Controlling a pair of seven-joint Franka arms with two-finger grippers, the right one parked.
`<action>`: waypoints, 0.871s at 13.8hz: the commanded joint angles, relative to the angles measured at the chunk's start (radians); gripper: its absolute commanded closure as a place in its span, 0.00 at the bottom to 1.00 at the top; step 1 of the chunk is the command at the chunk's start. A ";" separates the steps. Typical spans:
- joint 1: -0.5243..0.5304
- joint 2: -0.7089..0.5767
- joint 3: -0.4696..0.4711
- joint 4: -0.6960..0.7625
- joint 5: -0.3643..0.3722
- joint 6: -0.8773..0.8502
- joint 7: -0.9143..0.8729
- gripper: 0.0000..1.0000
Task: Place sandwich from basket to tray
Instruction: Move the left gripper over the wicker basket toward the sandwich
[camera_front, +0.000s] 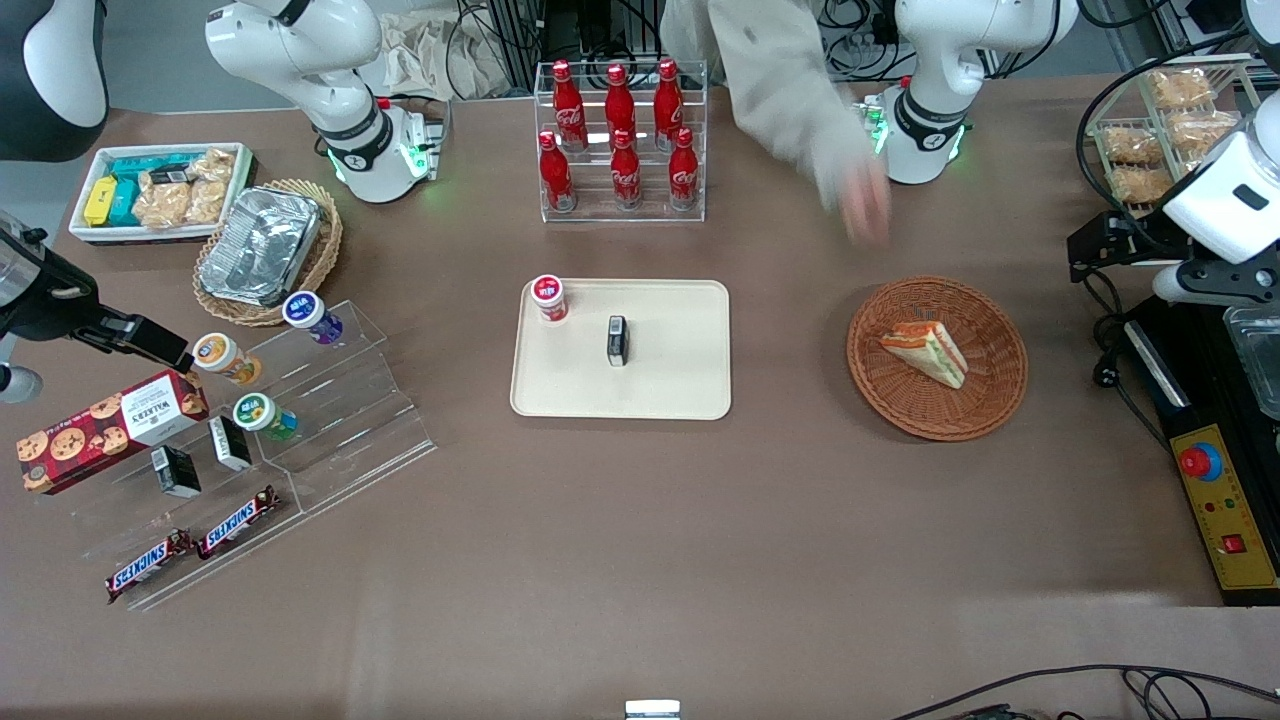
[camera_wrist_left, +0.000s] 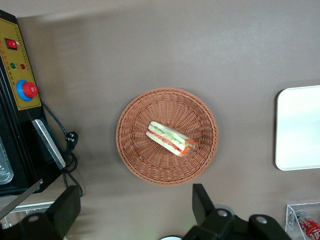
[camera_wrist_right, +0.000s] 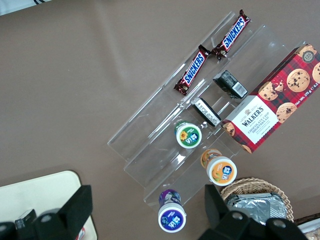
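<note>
The sandwich (camera_front: 925, 352) (camera_wrist_left: 171, 139), a pale wedge with green and red layers, lies in the round reddish-brown basket (camera_front: 880, 390) (camera_wrist_left: 135, 155). The cream tray (camera_front: 680, 390) (camera_wrist_left: 300, 130) lies at mid-table, beside the basket toward the parked arm's end. It carries a red-capped jar (camera_front: 548, 297) and a small black box (camera_front: 618, 340). My gripper (camera_front: 1100, 250) (camera_wrist_left: 135, 205) hangs high above the table, off the basket's rim toward the working arm's end. It is open with its fingers (camera_wrist_left: 202, 200) wide apart and nothing between them.
A person's blurred hand (camera_front: 860, 210) reaches over the table, farther from the front camera than the basket. A rack of cola bottles (camera_front: 620, 140) stands farther back than the tray. A control box (camera_front: 1225, 500) sits at the working arm's end, and an acrylic snack stand (camera_front: 300, 420) at the parked arm's.
</note>
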 joint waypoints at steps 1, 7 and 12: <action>-0.006 0.016 -0.001 0.024 -0.006 -0.009 -0.013 0.01; 0.000 -0.037 0.001 -0.090 -0.006 -0.007 -0.019 0.01; -0.005 -0.143 0.002 -0.339 -0.001 0.128 -0.102 0.00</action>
